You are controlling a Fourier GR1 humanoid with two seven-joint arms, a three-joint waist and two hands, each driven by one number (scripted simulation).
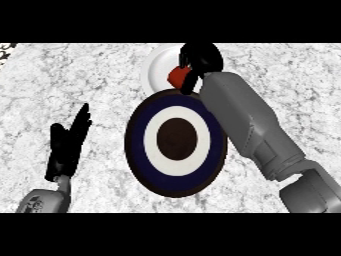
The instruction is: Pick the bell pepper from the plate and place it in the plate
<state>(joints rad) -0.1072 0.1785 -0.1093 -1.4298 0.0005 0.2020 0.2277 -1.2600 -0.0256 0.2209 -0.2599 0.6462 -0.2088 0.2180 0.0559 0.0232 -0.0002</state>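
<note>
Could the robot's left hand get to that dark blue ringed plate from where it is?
Probably yes: the left hand rests open beside the dark blue plate, with only bare counter between them.

Red bell pepper (177, 76) (mostly hidden) behind right robot hand (200, 56)

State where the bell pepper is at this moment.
In the head view, the red bell pepper is far from the robot, over the white plate, inside the curled right hand, just beyond the dark ringed plate.
</note>
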